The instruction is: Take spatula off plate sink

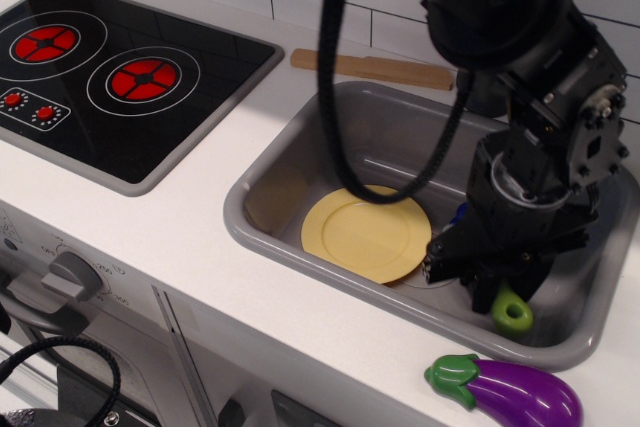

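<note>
The pale-yellow plate (pixel 366 232) lies flat and bare in the grey sink (pixel 300 162). My gripper (pixel 497 287) hangs low over the sink's right part, right of the plate. It is shut on the spatula (pixel 512 313). Only the lime-green handle end shows below the fingers, near the sink's front wall. The grey blade is hidden behind the gripper.
A purple eggplant (pixel 510 392) lies on the counter just in front of the sink's right corner. A wooden strip (pixel 372 68) lies behind the sink. The black stovetop (pixel 110 72) is at the left. A black cable (pixel 335 97) hangs over the sink.
</note>
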Tool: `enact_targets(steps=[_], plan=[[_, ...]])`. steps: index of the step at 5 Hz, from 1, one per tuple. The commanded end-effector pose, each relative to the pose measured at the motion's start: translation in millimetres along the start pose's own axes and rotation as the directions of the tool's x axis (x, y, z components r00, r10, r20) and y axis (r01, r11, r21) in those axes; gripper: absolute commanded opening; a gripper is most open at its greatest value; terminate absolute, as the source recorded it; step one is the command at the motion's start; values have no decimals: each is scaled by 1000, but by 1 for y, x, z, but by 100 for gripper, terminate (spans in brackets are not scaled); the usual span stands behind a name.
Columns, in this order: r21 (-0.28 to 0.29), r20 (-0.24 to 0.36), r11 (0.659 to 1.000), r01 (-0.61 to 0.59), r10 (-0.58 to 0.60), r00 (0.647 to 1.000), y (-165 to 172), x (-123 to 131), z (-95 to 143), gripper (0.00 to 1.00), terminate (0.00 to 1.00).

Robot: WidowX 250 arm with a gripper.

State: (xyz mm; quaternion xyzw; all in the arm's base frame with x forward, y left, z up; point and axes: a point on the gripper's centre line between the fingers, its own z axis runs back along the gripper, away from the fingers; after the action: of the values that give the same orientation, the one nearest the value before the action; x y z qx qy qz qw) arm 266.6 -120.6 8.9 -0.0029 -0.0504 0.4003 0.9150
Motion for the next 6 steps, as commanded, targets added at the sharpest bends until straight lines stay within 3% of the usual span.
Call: enact_targets(steps=[1, 2, 3, 5, 6], plan=[[14, -38, 990, -143, 143, 989, -5, -4, 3, 0, 0], [37, -35, 992, -119, 120, 992, -6, -8, -6, 0, 0], [43, -29, 995, -86, 87, 996, -6, -14, -12, 100, 0], [-11, -47, 999, -47, 46, 998, -4, -17, 3, 100, 0], [-84, -6, 996, 21, -21, 1000, -9, -16, 23, 100, 0]])
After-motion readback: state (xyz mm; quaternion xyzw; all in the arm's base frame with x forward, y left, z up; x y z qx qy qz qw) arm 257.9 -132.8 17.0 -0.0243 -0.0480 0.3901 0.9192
